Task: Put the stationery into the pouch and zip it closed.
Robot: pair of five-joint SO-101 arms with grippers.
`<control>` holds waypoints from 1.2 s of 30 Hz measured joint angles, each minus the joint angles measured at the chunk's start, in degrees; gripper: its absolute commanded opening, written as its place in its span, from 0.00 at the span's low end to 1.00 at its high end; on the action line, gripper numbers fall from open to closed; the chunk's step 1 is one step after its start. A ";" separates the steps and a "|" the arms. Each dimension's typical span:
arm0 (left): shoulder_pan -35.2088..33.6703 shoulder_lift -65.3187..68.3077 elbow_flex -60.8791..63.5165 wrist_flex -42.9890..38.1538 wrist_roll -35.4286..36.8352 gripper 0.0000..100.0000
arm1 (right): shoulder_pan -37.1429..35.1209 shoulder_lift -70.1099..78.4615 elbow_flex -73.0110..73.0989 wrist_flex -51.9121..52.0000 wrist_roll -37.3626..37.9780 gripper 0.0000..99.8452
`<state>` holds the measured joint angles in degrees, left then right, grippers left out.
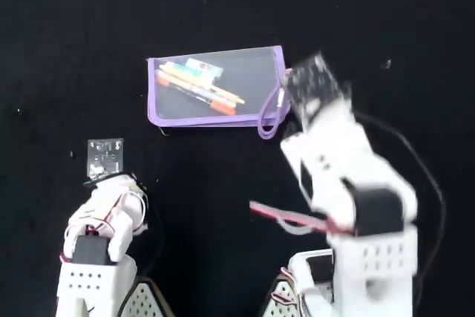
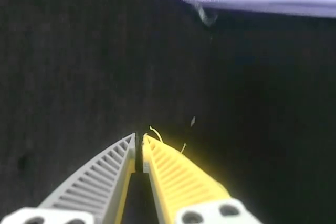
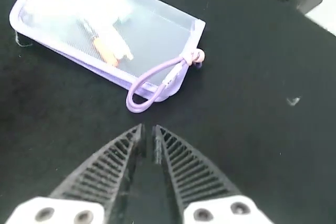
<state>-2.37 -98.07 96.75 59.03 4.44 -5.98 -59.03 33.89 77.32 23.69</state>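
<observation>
Two grippers face one clear mesh pouch with purple trim [image 1: 256,83], its long axis running across the table and coloured pens [image 1: 200,85] inside. The left gripper [image 2: 139,140], clenched on nothing, sits well short of the pouch's left corner. The right gripper [image 3: 148,129], also clenched and empty, is nearer, close to the purple loop strap [image 3: 129,99].

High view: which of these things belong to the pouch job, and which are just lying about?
Job:
- pouch
- stationery, already inside the pouch
- strap loop at the pouch's end
- left gripper and right gripper, both shut and holding nothing

Lying about:
- pale scrap on the black table cover
</observation>
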 measured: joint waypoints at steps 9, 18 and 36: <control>-7.65 -5.71 0.00 12.04 0.00 0.03 | 2.20 -27.34 16.18 -1.23 0.00 0.01; -22.24 -5.80 0.00 13.63 0.00 0.03 | 7.74 -43.78 34.29 -6.15 0.00 0.02; -24.53 -5.80 0.00 13.63 0.09 0.03 | 10.81 -44.04 55.56 -8.53 -11.52 0.01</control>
<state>-26.90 -103.87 96.75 72.66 4.53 4.84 -103.08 89.45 68.79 12.18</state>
